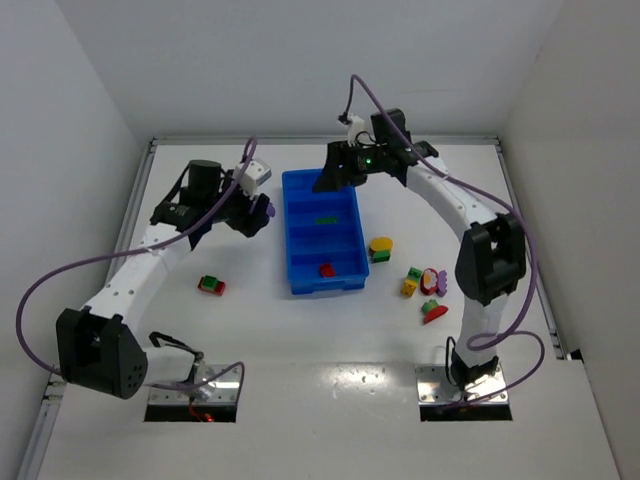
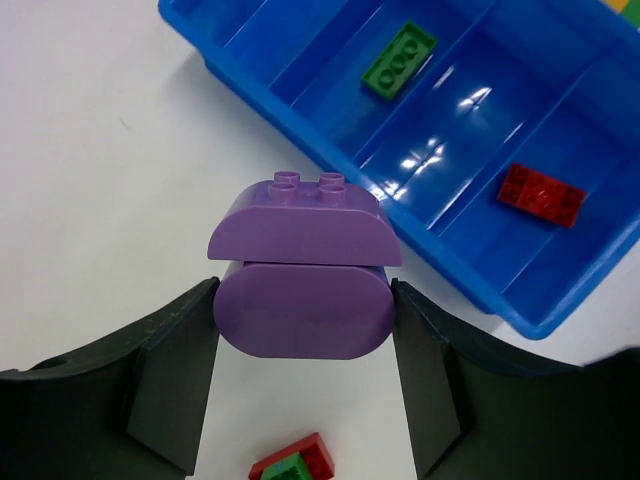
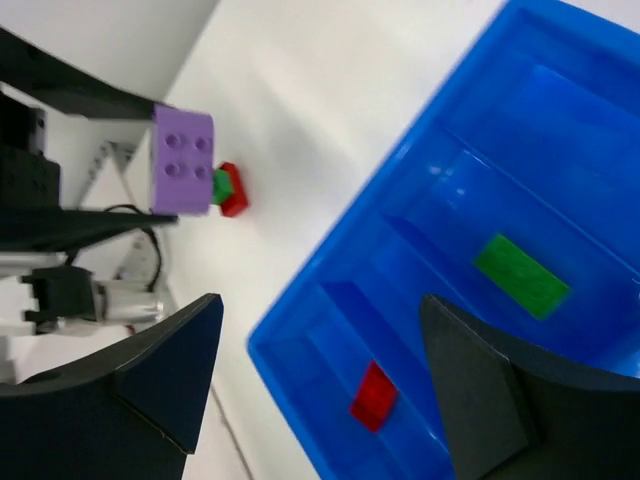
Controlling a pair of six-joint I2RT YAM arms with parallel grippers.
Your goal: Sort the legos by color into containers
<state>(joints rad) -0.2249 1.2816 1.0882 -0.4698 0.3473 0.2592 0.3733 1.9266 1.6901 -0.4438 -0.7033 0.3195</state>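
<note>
Left hand (image 2: pixel 303 300) grips purple lego (image 2: pixel 305 235); tray (image 2: pixel 250 88) compartments hold green piece (image 2: pixel 398 60), red piece (image 2: pixel 541 194).

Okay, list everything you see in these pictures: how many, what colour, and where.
Tray: one, blue, table centre, four compartments.
Green lego: one, in the tray's second compartment from the far end.
Red lego: one, in the tray's nearest compartment.
Purple lego: one, held left of the tray.
Red-green lego: one, on the table left of the tray.
Yellow lego: one, green underneath, just right of the tray.
Lego cluster: several, yellow, green, red and purple, farther right; exact count unclear.
Table: one, white.
Left gripper: black, shut on the purple lego.
Right gripper: black, open, over the tray's far end.
</note>
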